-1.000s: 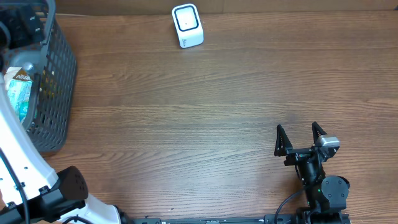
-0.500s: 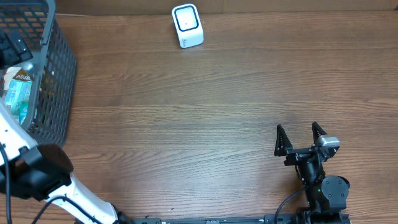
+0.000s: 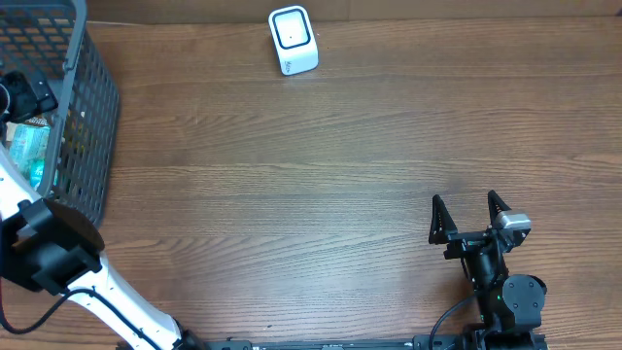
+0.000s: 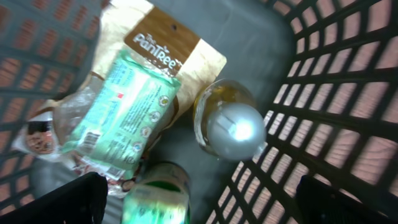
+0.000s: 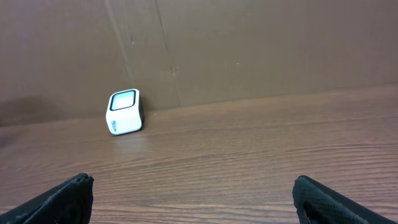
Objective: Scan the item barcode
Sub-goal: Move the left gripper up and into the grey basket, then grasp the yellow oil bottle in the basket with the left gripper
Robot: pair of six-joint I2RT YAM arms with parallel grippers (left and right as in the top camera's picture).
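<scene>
left gripper (image 3: pixel 24 89) is down inside the basket (image 3: pixel 92 107) at the far left of the table (image 3: pixel 292 194). jaws are wide apart with nothing between them. in the left wrist view its fingers (image 4: pixel 62 202) sit either side of the pile, clear of every item.

items in the basket:
- brown pantree pouch (image 4: pixel 168 46), lying flat, lowest in the pile
- mint-green packet (image 4: pixel 127 112), lying across the pouch and overlapping it
- bottle (image 4: pixel 233 127) with a silver cap and yellowish contents, just right of the packet, close to the mesh wall
- green-topped can (image 4: pixel 158 193), just beside the packet's lower end, between the fingers
- clear-wrapped snack (image 4: pixel 43 134), on the left, partly under the packet

can't read a barcode on any of them, too blurred.

right gripper (image 3: pixel 465 199) is at the near right of the table, jaws spread, empty, pointing toward the far side.

scanner (image 3: pixel 293 39) is a white cube standing at the far edge, left of centre. it's well apart from both grippers and the basket. in the right wrist view it sits far left against the brown back wall.
</scene>
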